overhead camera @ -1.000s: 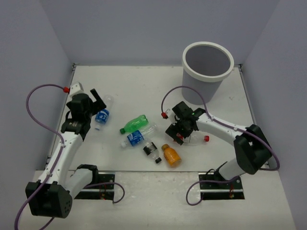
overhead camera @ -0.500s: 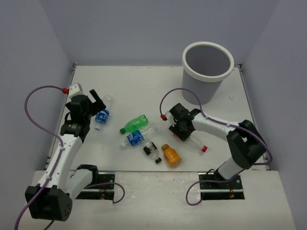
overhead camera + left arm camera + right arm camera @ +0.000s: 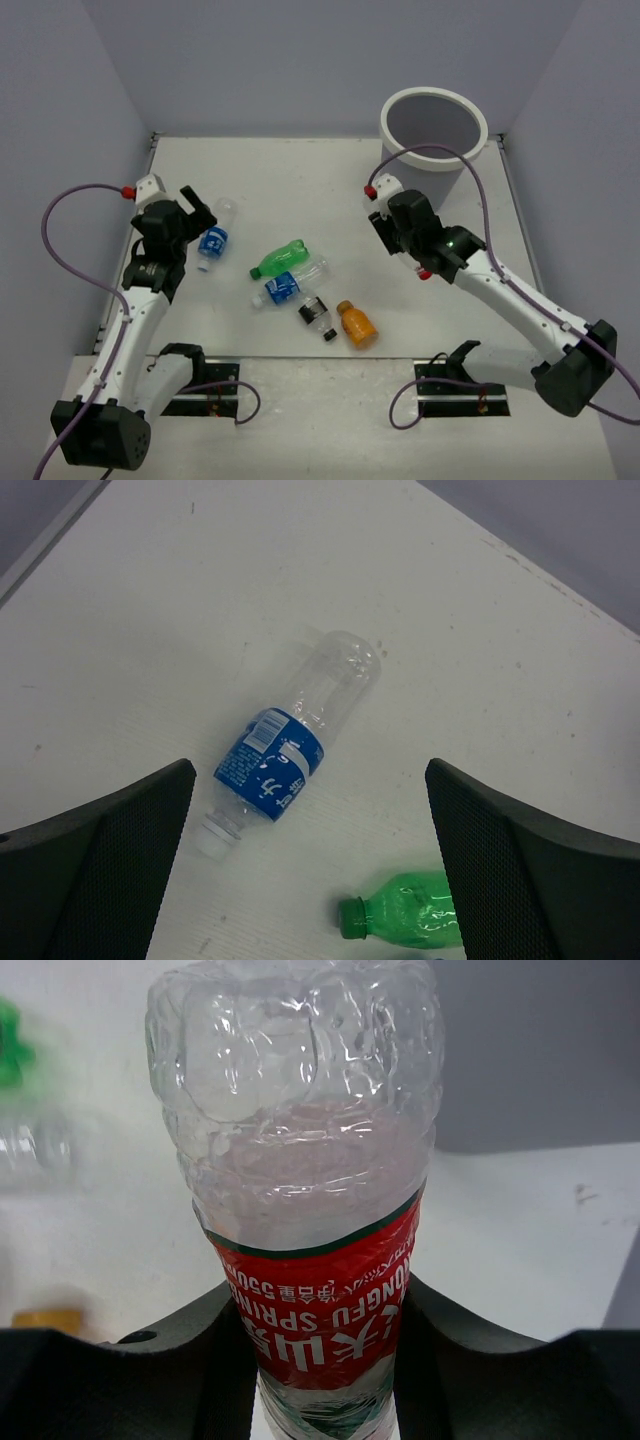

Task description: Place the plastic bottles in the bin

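Note:
My right gripper point(image 3: 320, 1335) is shut on the clear plastic bottle with the red label point(image 3: 300, 1160), its pads pressing the label from both sides. In the top view this gripper point(image 3: 400, 232) hangs above the table just in front of the bin point(image 3: 430, 158), and only the bottle's red cap point(image 3: 425, 272) shows. My left gripper point(image 3: 310, 865) stands open over a clear blue-labelled bottle point(image 3: 290, 750) lying at the left point(image 3: 213, 240). A green bottle point(image 3: 279, 259), a second blue-labelled one point(image 3: 288, 285), a dark-labelled one point(image 3: 316, 315) and an orange one point(image 3: 357, 324) lie mid-table.
The grey walls close in the table on three sides. The green bottle's cap end point(image 3: 410, 912) lies near my left gripper's right finger point(image 3: 530, 870). The right arm's purple cable point(image 3: 480, 165) loops across the front of the bin.
The right gripper closed on the red-labelled bottle on the table, then lifted it up and back towards the bin. The left gripper stayed open and barely shifted.

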